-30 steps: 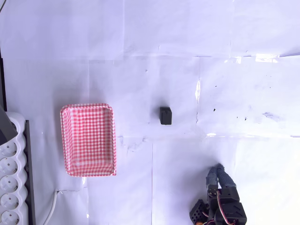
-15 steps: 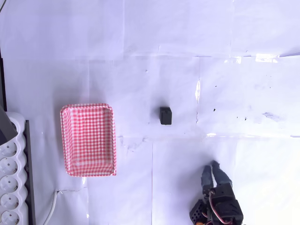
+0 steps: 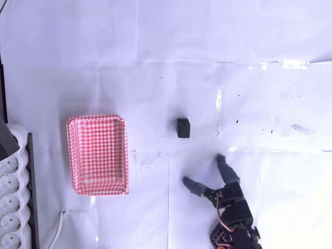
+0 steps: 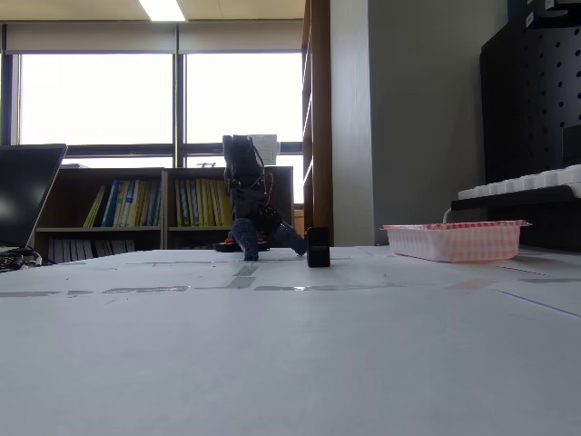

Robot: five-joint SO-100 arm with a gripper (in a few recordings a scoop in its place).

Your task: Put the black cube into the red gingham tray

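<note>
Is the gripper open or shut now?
Open: the gripper has its two fingers spread wide apart, holding nothing.

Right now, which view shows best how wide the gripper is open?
The overhead view: the gripper has both fingers spread wide, apart from the black cube. In the fixed view the gripper is small, backlit, low beside the cube.

Looked like an office or lab room: bookshelves (image 4: 145, 213) packed with binders under wide windows (image 4: 100, 100), ceiling strip light (image 4: 163, 9), laptop (image 4: 23, 195) on the white paper-covered table (image 4: 290, 363), black pegboard (image 4: 531, 109), white power strip (image 3: 13, 207).
</note>
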